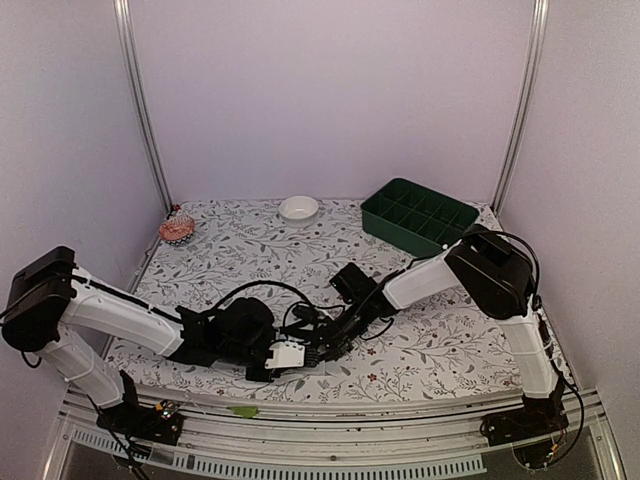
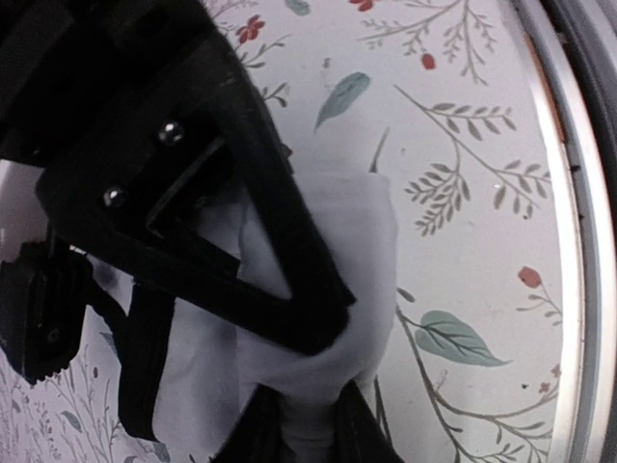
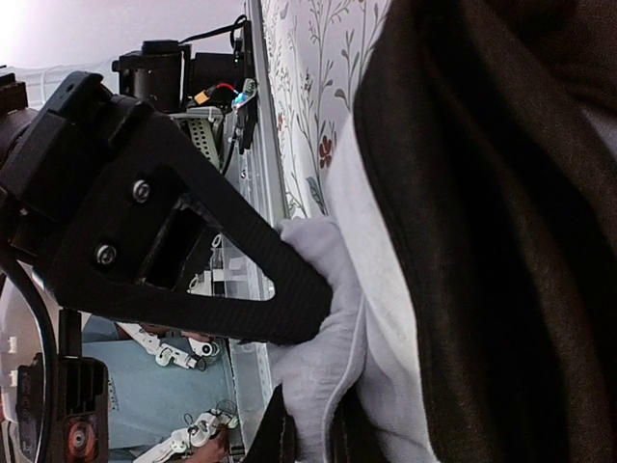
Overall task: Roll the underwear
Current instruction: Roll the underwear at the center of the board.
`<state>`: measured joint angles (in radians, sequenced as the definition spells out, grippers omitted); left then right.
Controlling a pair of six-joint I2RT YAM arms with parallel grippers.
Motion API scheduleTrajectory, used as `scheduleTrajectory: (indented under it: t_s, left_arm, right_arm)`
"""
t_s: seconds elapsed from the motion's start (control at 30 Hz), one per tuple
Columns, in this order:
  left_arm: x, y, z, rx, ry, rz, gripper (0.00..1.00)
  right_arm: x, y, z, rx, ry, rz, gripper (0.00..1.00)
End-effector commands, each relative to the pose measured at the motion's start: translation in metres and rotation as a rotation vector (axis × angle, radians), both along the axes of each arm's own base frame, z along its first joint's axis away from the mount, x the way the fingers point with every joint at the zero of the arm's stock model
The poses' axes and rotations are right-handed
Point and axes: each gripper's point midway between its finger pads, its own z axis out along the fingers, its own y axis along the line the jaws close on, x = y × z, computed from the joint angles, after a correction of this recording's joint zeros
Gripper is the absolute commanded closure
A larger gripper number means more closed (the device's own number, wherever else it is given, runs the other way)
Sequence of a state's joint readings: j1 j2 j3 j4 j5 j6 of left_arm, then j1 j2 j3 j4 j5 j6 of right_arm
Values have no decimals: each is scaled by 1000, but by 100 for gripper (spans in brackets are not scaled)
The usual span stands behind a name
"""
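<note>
Underwear [image 2: 371, 241] at near table [image 2: 463, 145] edge, bunched between both arms. Left tool [image 2: 308, 376] and right tool [image 3: 313, 376] each pinch white fabric. Long axis unclear.

Table [image 1: 250, 255], floral cover, carries: white bowl [image 1: 298, 207] rear centre, green divided tray [image 1: 400, 232] rear right, pinkish item [image 1: 177, 228] rear left, underwear [image 1: 286, 353] near front edge.

This is probably a robot lab booth: plain white walls [image 1: 330, 100] between aluminium posts [image 1: 143, 110], a floral tablecloth [image 1: 250, 250], the left arm [image 1: 110, 315] and right arm [image 1: 500, 285] bolted to a metal rail [image 1: 400, 415].
</note>
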<state>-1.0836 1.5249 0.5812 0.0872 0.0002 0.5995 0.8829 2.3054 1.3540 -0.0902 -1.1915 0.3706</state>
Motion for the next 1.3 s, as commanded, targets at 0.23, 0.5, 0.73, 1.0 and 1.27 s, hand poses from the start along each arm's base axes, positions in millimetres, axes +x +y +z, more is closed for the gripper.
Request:
scheduleTrajectory:
  t_s: [0.23,0.5,0.73,1.0,1.27]
  left_arm:
    - [-40,10,-27,132,253,-121,100]
    - [-37,0,-21,109,544,-85,100]
    - [-37,-3,-15,112,823,-67,100]
    - [-23,-5,-17,88,976,-21,100]
    - [-22,-4,-24,88,1017,-10,100]
  right_arm:
    - [55,-24,40,-17,-377,-216,58]
    - [69,-78,54,-74,-572,-368,55]
    - [43,-90,71,-44,-787,-346,56]
    - [-4,-41,60,26,-1074,-61,53]
    - [-3,-12,36,18,-1228,66,50]
